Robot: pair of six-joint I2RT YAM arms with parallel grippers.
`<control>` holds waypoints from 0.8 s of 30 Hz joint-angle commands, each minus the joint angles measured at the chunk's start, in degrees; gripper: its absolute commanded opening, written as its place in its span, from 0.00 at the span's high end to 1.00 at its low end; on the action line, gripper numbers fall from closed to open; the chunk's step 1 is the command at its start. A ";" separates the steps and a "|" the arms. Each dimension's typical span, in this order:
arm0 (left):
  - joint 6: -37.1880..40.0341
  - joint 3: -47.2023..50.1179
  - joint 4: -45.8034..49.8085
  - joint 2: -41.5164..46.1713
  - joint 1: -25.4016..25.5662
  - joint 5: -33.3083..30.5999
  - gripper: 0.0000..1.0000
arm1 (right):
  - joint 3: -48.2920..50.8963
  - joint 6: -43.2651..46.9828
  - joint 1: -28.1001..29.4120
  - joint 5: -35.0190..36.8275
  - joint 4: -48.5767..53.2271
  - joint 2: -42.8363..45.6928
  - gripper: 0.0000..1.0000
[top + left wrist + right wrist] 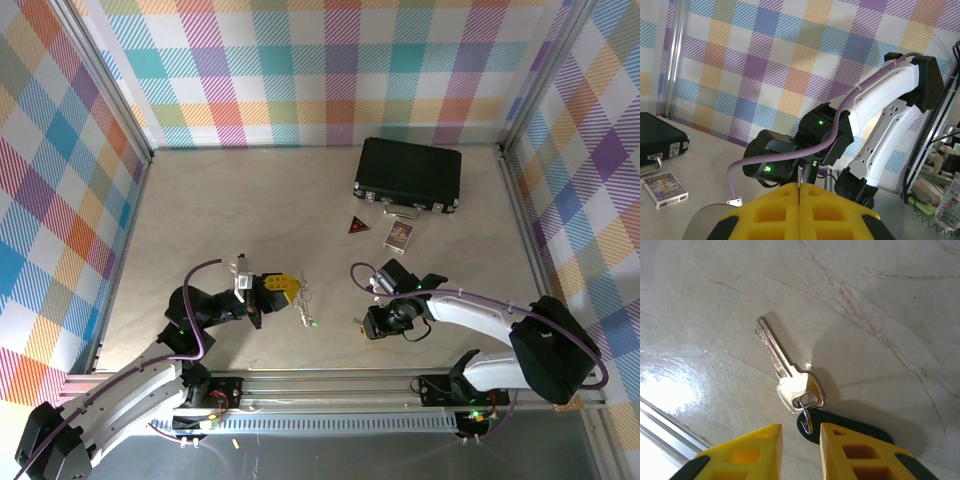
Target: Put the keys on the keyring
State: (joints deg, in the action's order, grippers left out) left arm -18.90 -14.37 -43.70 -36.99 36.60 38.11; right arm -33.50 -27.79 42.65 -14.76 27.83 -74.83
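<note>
My left gripper is shut, and a thin metal strip sticks up edge-on from between its yellow fingers. Just right of it the pale silvery keyring chain hangs down to a small green spot. My right gripper is open and low over the table. Its tips stand either side of a small wire ring threaded through a silver key, whose black fob lies partly under the right finger. From above this key lies just left of the right gripper.
A black case lies at the back right, with a dark red triangle and a patterned card in front of it. The right arm stands close ahead of the left wrist camera. Checked walls enclose the table.
</note>
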 commanded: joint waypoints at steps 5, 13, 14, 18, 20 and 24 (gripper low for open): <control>-0.51 -0.04 -3.59 0.87 -0.48 0.65 1.00 | 0.70 1.42 -0.35 -1.76 -1.52 -1.47 0.74; -0.38 -0.04 -3.58 0.70 -0.48 0.65 1.00 | 0.79 1.95 -0.33 -1.87 -2.45 -1.37 0.78; -0.32 -0.04 -3.52 0.69 -0.48 0.65 1.00 | 0.80 1.94 -0.38 -1.89 -2.56 -1.37 0.78; -0.41 -0.13 -3.41 0.74 -0.50 0.65 1.00 | 0.80 2.30 -0.38 -1.85 -2.64 -1.46 0.81; -0.41 -0.13 -3.41 0.70 -0.52 0.65 1.00 | 0.82 2.30 -0.38 -1.59 -2.69 -1.41 0.82; -0.38 -0.13 -3.27 0.87 -0.48 0.65 1.00 | 0.71 2.63 -0.38 -1.41 -2.96 -1.98 0.84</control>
State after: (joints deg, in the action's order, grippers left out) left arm -18.90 -14.37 -43.70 -36.91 36.60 38.11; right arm -33.41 -26.20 42.65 -15.70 25.65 -76.12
